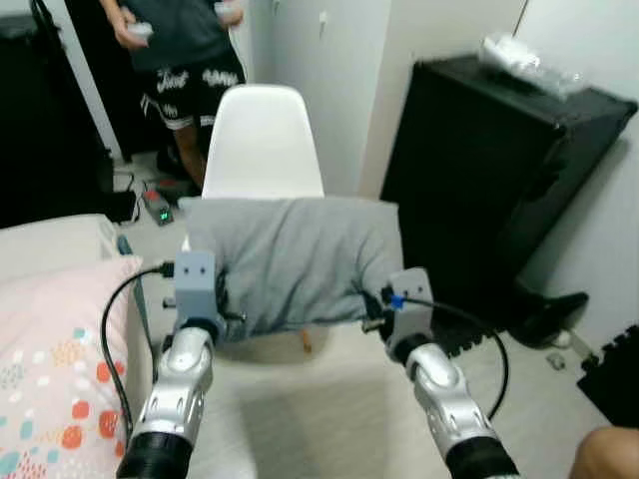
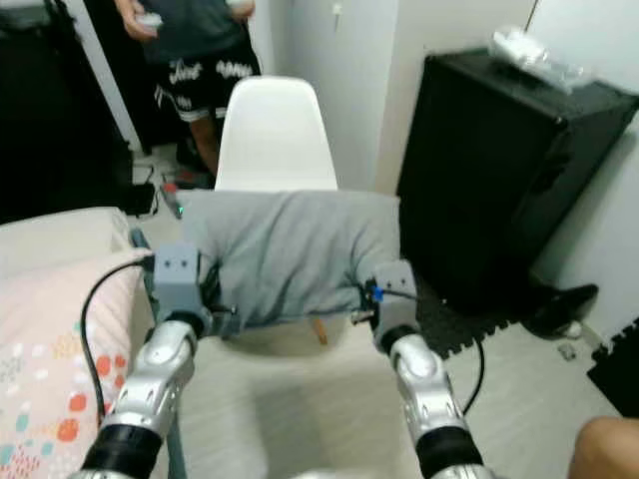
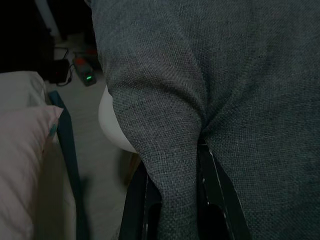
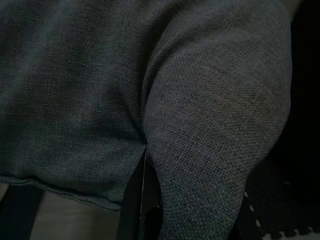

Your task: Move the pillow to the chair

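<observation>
Left eye view: we are holding the grey pillow (image 1: 295, 261) in front of the white chair (image 1: 263, 140). Left wrist view: our left gripper (image 3: 175, 200) is pinching its fabric. Right wrist view: our right gripper (image 4: 145, 200) is pinching the other edge.

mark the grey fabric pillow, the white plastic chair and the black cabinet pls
Grey fabric pillow (image 1: 295, 259): left eye view, middle of its front face.
White plastic chair (image 1: 263, 140): left eye view, middle of the backrest.
Black cabinet (image 1: 479, 190): left eye view, front panel.
</observation>
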